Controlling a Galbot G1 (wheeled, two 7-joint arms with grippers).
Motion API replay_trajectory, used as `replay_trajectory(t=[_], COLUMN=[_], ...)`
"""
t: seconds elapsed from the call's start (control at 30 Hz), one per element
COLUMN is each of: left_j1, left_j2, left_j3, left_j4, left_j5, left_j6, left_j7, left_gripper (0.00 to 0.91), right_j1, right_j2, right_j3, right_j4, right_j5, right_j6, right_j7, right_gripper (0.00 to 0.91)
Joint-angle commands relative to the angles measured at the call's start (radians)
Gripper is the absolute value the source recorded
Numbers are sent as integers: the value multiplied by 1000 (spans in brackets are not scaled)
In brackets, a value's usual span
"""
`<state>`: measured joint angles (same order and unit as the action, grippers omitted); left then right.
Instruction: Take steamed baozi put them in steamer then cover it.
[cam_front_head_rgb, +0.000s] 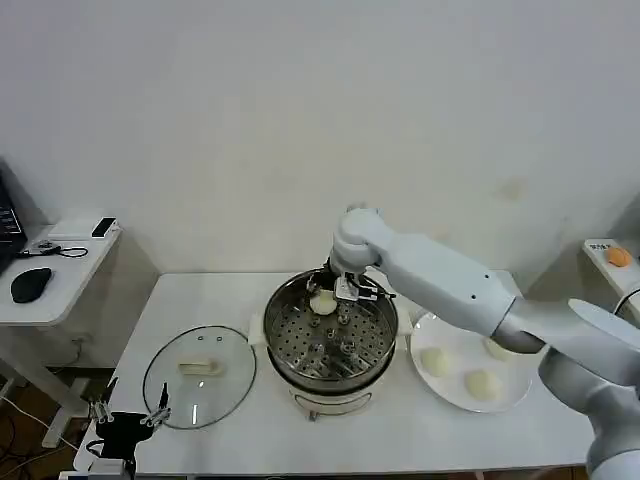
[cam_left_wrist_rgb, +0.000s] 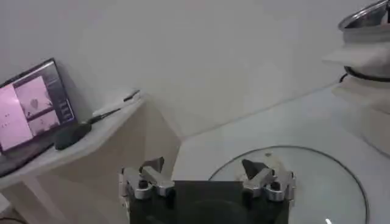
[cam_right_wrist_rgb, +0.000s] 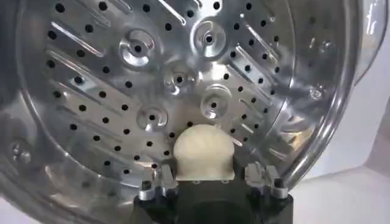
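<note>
The steamer (cam_front_head_rgb: 330, 345) stands mid-table, its perforated tray (cam_right_wrist_rgb: 152, 67) bare except for one baozi (cam_front_head_rgb: 322, 303) at the far side. My right gripper (cam_front_head_rgb: 342, 293) reaches down into the pot there. In the right wrist view that baozi (cam_right_wrist_rgb: 203, 149) lies between the fingers (cam_right_wrist_rgb: 166, 176) with a small gap on each side, so the right gripper (cam_right_wrist_rgb: 209, 173) is open. Three more baozi (cam_front_head_rgb: 433, 360) sit on the white plate. The cover (cam_front_head_rgb: 200, 375) lies flat on the table left of the pot. Near the table's front left corner my left gripper (cam_front_head_rgb: 128, 415) hangs open and empty.
The white plate (cam_front_head_rgb: 455, 395) sits right of the steamer. A side desk (cam_front_head_rgb: 50, 265) with a mouse and a laptop (cam_left_wrist_rgb: 33, 103) stands to the left. In the left wrist view the cover (cam_left_wrist_rgb: 304, 182) lies just beyond my left gripper (cam_left_wrist_rgb: 204, 167), with the steamer's rim (cam_left_wrist_rgb: 365, 15) farther off.
</note>
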<state>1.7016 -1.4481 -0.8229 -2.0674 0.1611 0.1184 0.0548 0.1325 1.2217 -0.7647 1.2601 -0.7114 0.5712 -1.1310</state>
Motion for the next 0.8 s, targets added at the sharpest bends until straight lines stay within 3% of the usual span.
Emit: replay_trajectory(t=[0.03,0.2,0.37,0.43,0.5,0.6,0.63,0.7,0.8], left_j1=[-5,-4,-8,-10,-14,-21,-21,-21,-25], left_j2=[-1,3,19,18,15,16,18,20,26], left_j3=[0,-2,-7,-7,-4,2,3,5,7], left_j4=[6,10,25,29,33,36,32,23,17], left_j5=[-2,-6,-18,-18,-17,-17,-18,-20,-26], left_j6=[1,2,2,2,2,3,3,3,4], left_j7=[1,2,-2,-2,-6,-7,-5,-3,-1], left_gripper=[907,907,907,907,907,907,907,907,907], right_j1=[-1,25,112,126,125,114,113,108,87], right_j2=[-1,-52,-207,-274,-332,-430,-483,-542,-662], right_j3=[-3,14,22,41,75,131,140,147,180], right_j4=[-8,58,255,299,348,392,410,419,431], right_j5=[-4,55,230,280,294,343,390,461,588], right_j6=[-17,-37,-133,-152,-190,-286,-356,-430,-627], right_j7=[14,-6,-9,14,75,151,170,189,182], right_gripper=[907,907,907,907,907,907,907,907,907])
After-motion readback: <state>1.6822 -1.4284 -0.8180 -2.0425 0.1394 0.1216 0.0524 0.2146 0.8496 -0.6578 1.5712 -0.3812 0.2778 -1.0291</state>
